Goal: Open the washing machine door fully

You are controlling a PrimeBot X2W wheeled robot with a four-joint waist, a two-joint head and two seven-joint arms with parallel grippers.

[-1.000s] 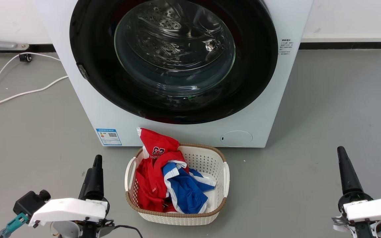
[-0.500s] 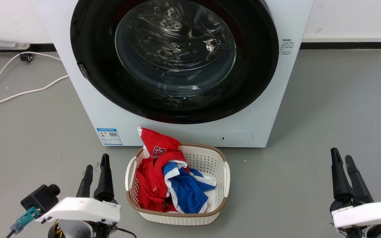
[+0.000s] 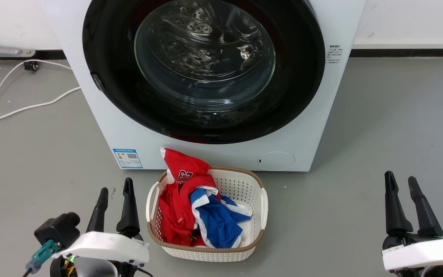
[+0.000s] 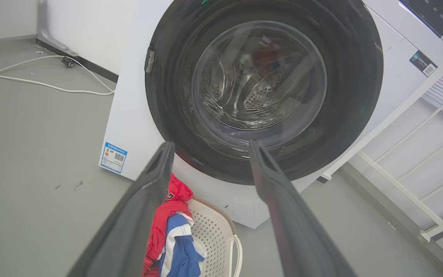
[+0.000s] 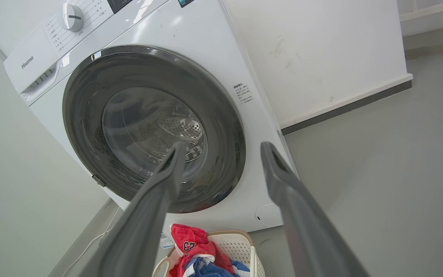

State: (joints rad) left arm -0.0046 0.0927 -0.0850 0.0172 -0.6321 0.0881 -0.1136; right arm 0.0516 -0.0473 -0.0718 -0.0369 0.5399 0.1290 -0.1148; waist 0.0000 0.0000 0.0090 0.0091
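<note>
White washing machine [image 3: 237,156] carries the washing machine door [image 3: 298,96], glossy black around clear glass, apparently shut flush on its front. Before the machine, well apart from it, the left gripper [image 3: 116,186] and right gripper [image 3: 400,177] stand parted and empty. A small grey tab [image 3: 97,82] on the door's left rim lies nearer the left gripper.
</note>
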